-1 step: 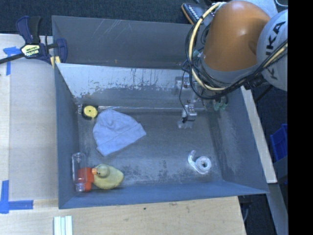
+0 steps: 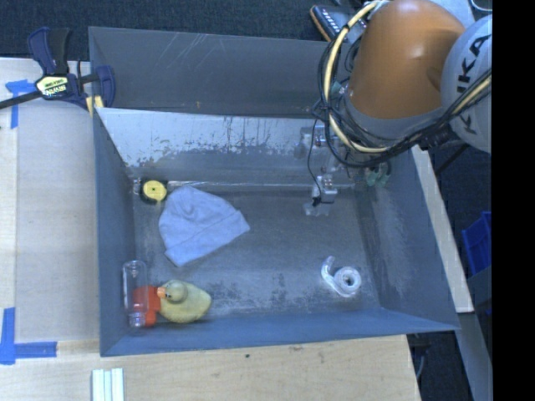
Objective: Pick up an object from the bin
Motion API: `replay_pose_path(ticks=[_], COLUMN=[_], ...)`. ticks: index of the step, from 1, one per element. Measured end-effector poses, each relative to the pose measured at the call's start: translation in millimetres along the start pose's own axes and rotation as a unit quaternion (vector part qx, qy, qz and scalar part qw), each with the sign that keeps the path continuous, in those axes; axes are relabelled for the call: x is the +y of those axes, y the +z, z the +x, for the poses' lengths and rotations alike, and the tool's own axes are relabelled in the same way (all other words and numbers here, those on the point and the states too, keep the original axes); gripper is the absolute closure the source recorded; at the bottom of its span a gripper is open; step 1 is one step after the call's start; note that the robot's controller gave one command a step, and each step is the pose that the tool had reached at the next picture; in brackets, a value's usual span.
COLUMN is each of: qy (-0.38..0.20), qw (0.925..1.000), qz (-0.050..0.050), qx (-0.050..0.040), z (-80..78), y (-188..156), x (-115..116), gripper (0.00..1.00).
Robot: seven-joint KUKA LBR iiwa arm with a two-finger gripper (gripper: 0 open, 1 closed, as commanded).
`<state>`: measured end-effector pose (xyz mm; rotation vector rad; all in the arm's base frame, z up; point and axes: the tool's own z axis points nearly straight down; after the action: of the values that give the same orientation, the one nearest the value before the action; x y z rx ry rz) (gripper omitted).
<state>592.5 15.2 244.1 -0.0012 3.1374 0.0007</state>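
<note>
Bin [image 2: 276, 249] holds one duck [image 2: 185, 302], one cloth [image 2: 199, 224] — one white ring [image 2: 343, 279].

Dark carpet-like floor [image 2: 184, 2] beyond the far side, pale tabletop [image 2: 50, 224] along the left and near sides of a grey metal bin [image 2: 251, 65], bin walls sloped and scuffed, even light from above, blue crate [image 2: 478, 245] at right.
</note>
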Motion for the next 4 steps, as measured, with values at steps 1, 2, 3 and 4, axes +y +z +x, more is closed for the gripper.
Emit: replay_pose_path(ticks=[1,2,3,4], qy=[-0.022,-0.028,-0.137,-0.112], qw=[0.9997,0.9996,0.9906,0.9937], qz=[0.000,0.000,0.000,0.000], qx=[-0.0002,0.0027,-0.0001,-0.0036], z=[14.1,40.1,46.7,22.7], y=[85,69,-28,23], x=[21,-11,-19,-5], gripper=[0.00,0.00,0.00,0.00])
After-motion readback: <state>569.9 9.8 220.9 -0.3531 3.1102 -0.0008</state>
